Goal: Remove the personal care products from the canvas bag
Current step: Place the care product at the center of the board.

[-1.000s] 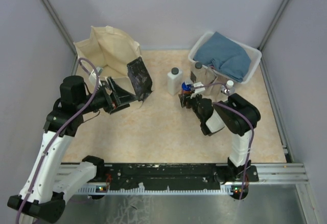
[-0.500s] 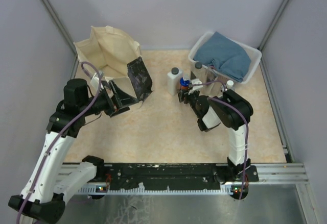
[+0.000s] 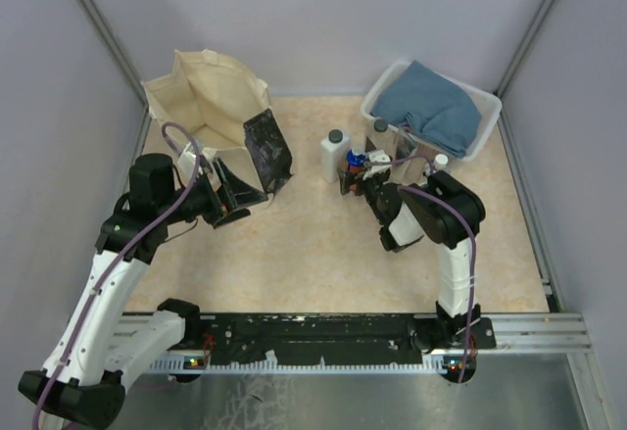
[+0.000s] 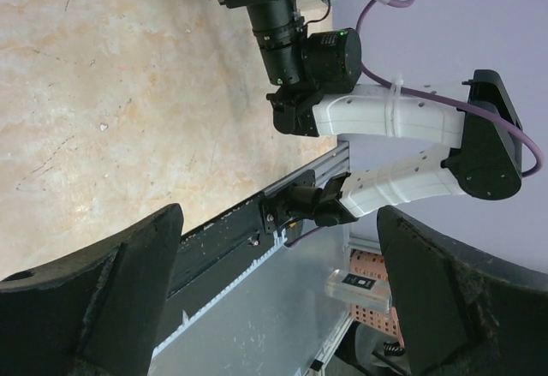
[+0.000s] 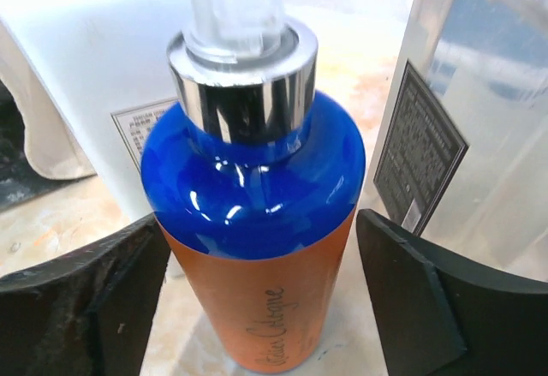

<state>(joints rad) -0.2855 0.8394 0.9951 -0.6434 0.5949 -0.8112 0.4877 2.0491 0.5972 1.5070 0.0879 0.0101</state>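
We see the canvas bag [image 3: 211, 102] at the far left corner of the table [image 3: 294, 244]. Its mouth is wide open and its dark printed panel [image 3: 267, 151] hangs down at the front. The inside that shows is plain cream cloth. The left arm covers the lower part, so we cannot tell whether any bottle lies in there.

The left gripper [image 3: 231, 191] is just in front of the bag's mouth, beside the dark panel. In its wrist view the fingers [image 4: 94, 299] are spread fully apart, and nothing is between them.

Three of the personal care products stand upright on the table, outside the bag, between it and the white basket [image 3: 487, 121]. They are a white bottle [image 3: 335, 156] with a grey cap, the blue-and-orange bottle [image 3: 355, 163], and a pale bottle [image 3: 380, 141] with a dark cap, just beside the basket. The basket holds a folded blue cloth [image 3: 431, 107].

The right gripper [image 3: 355, 173] is around the blue-and-orange bottle. In its wrist view the fingers [image 5: 86, 299] stand close on each side of the bottle's body. They are opening, not pressing it.
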